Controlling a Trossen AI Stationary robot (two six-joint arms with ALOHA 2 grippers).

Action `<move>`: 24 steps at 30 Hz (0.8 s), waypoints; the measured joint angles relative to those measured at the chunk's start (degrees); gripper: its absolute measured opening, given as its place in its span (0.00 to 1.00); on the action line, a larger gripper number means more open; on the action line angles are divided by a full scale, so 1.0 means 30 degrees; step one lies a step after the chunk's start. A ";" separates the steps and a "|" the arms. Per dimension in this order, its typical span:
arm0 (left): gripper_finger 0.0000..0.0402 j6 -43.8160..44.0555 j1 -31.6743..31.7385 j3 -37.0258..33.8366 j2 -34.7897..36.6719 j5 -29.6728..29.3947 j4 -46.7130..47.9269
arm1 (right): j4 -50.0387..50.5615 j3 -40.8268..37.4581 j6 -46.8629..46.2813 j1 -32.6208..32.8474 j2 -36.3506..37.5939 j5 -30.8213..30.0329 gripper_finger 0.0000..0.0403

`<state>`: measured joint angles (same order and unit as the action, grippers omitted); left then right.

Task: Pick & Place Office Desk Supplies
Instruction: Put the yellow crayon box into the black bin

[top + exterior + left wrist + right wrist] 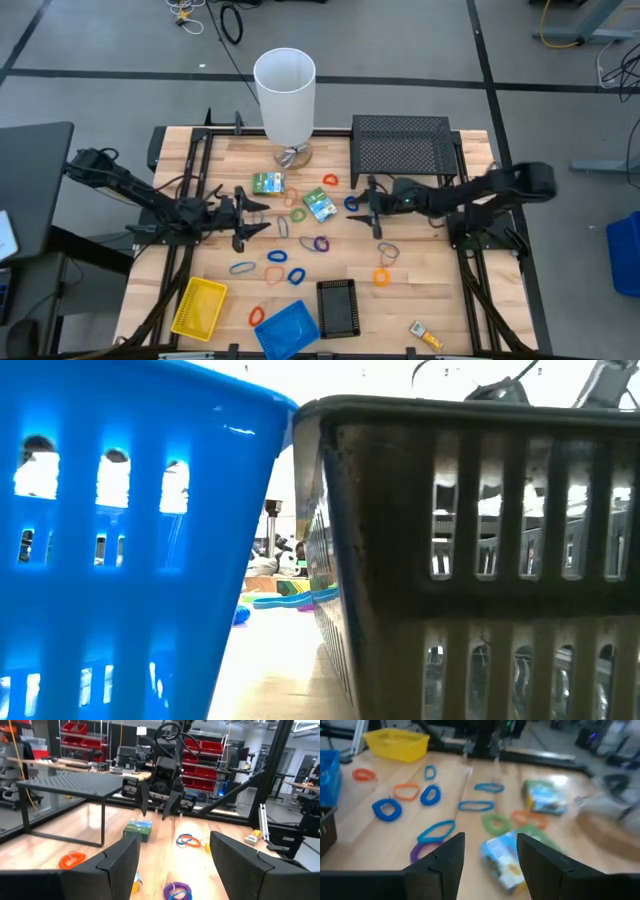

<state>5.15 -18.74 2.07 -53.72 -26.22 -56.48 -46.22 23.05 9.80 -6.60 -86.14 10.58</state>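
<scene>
Many coloured rubber-band loops point(300, 245) lie scattered on the wooden table, with two green-yellow boxes point(268, 182) point(320, 204) lying flat among them. Yellow point(199, 306), blue point(287, 328) and black point(337, 307) trays stand near the front edge. My left gripper point(255, 215) hangs open at the left of the scatter, pointing level toward the right. My right gripper point(368, 210) is open at the right, facing it. In the right wrist view one box point(502, 860) lies just ahead of the open fingers point(490, 855), apart from them.
A tall white cylinder point(285, 95) and a black mesh rack point(402, 143) stand at the far edge. A small yellow item point(426, 335) lies at the front right. In the low view the blue tray point(120, 540) and black tray point(480, 560) block most of the table.
</scene>
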 joint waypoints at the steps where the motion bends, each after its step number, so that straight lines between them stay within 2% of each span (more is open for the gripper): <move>1: 0.61 0.0000 0.0000 0.0000 -0.0064 0.0000 0.0003 | -0.0301 0.0197 -0.0174 0.0073 -0.0716 0.0262 0.47; 5: 0.61 -0.0031 0.0036 0.0015 -0.0303 0.0335 -0.0219 | -0.0527 0.1004 -0.0465 0.0977 -0.3087 0.0515 0.47; 7: 0.61 -0.0236 0.0036 0.0015 -0.0441 0.0607 -0.0218 | -0.0449 0.1247 -0.0165 0.1808 -0.3968 -0.0052 0.47; 9: 0.61 -0.0399 0.0036 0.0015 -0.0566 0.0735 -0.0259 | 0.0118 0.1482 0.0539 0.2848 -0.4442 -0.2041 0.47; 13: 0.61 -0.1533 0.0029 0.0428 -0.0746 0.0784 -0.0223 | 0.3029 0.2246 0.3130 0.5133 -0.4775 -0.7926 0.47; 16: 0.61 -0.1969 0.0029 0.0801 -0.0832 0.1281 -0.0057 | 0.4568 0.2996 0.4142 0.5970 -0.4797 -1.0240 0.47; 20: 0.61 -0.2824 0.0029 0.0954 -0.0888 0.1223 0.0183 | 0.5447 0.4082 0.5192 0.5815 -0.4797 -1.1270 0.47; 24: 0.61 -0.4743 0.0036 0.1120 -0.0888 -0.0281 0.0098 | 0.6746 0.5217 0.7601 0.5395 -0.4790 -1.1310 0.47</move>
<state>-9.08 -18.63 5.43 -56.38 -27.06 -56.18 -25.98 38.70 32.61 9.59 -100.51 -23.35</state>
